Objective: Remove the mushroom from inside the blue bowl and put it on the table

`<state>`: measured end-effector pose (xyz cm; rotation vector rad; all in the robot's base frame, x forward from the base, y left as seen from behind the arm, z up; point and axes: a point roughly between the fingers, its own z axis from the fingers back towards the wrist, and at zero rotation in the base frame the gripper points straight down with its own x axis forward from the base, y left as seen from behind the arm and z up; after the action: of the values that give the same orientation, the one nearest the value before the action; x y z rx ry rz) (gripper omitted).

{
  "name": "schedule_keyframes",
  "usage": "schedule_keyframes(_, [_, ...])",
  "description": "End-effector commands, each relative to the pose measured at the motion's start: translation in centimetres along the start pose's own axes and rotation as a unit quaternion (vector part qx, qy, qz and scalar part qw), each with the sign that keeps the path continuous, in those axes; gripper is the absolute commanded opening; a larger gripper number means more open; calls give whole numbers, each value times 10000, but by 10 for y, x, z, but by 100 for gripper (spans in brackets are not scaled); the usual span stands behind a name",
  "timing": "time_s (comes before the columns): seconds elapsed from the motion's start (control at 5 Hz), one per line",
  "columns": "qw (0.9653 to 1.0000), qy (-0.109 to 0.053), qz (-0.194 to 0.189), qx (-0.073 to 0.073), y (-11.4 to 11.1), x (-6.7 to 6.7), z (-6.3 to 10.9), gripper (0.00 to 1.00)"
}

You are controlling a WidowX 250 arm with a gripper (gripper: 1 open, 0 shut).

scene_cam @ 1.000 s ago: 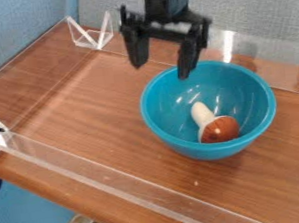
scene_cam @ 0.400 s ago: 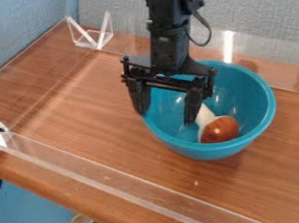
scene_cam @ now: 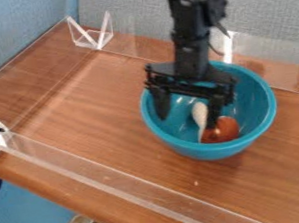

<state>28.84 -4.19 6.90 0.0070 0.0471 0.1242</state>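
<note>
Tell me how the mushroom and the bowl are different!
The mushroom is small; the bowl is much bigger. The mushroom has a red-brown cap and a white stem, but the bowl is all blue. The mushroom lies on its side, while the bowl stands upright. Both look smooth.

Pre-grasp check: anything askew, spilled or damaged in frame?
Nothing stands out. The blue bowl sits upright on the table, with no spill visible. The mushroom lies on its side in the bowl, looking whole where visible. The hand is open over the bowl; it's blurred, so I can't judge its condition.
</note>
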Motion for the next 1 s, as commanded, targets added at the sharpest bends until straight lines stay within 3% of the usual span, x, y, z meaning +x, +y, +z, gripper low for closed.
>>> schedule_keyframes(0.0, [9996,-289,4,-40,-8,16,-2,100])
schedule_keyframes(0.2, [9996,-269,37,-48,-7,22,-16,0])
schedule_keyframes(0.4, [9996,-268,95,-46,-4,23,-24,0])
schedule_keyframes(0.6, [9993,-258,251,-52,-9,15,-22,0])
schedule_keyframes(0.8, [9988,-245,425,-46,-14,6,-23,100])
